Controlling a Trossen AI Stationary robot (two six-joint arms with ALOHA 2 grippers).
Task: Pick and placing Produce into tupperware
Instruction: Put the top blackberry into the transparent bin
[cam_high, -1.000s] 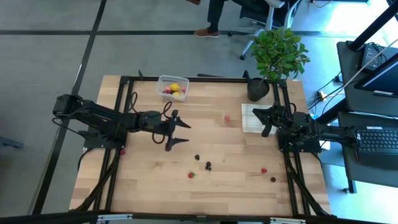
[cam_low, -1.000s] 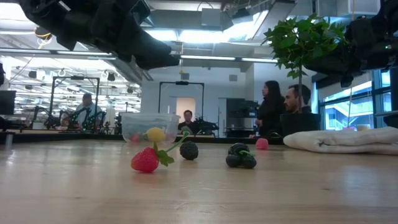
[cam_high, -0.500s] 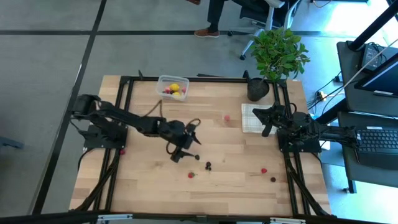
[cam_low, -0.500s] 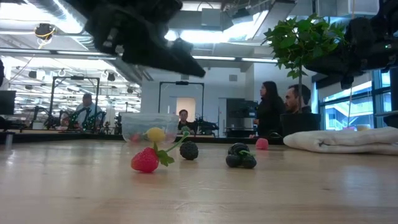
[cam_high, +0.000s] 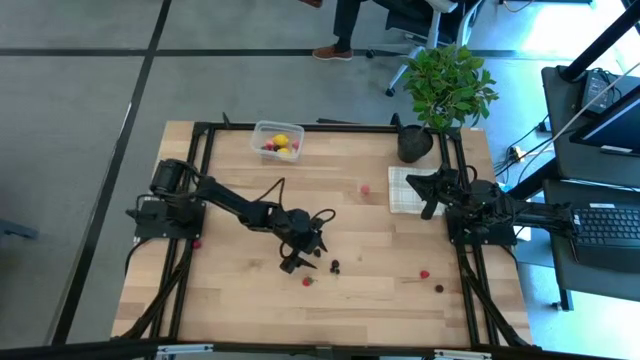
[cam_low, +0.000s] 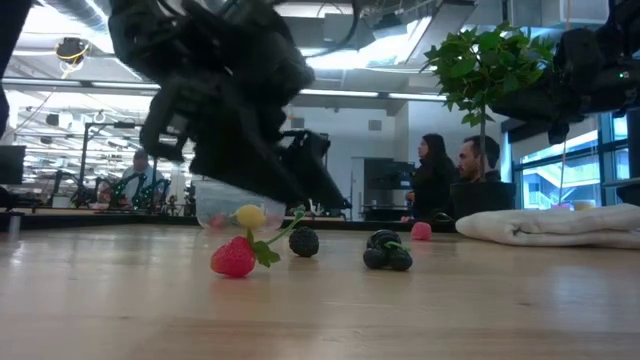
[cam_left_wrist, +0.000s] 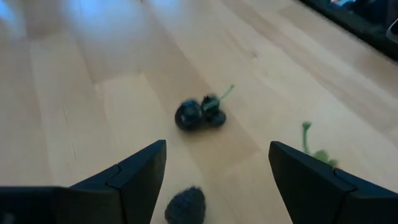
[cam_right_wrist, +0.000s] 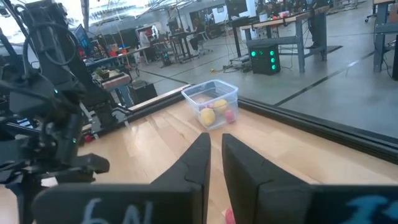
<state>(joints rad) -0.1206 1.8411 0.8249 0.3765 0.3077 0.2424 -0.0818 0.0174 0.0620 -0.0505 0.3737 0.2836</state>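
I see my left arm stretched to the table middle, left gripper (cam_high: 300, 258) tilted down with fingers spread wide, holding nothing. A dark berry (cam_left_wrist: 185, 206) lies between them. The tupperware (cam_high: 277, 140) sits at 12 o'clock. Right gripper (cam_high: 430, 196) is closed over the cloth (cam_high: 401, 190).

The tupperware (cam_high: 277, 141) was clear, with yellow and red pieces inside. On the pale wood table (cam_high: 230, 290) lay dark purple-black berries (cam_high: 335, 267), a red berry (cam_high: 308, 281) with a green stem, and a pink one (cam_high: 365, 189). The cloth (cam_high: 405, 190) was white.
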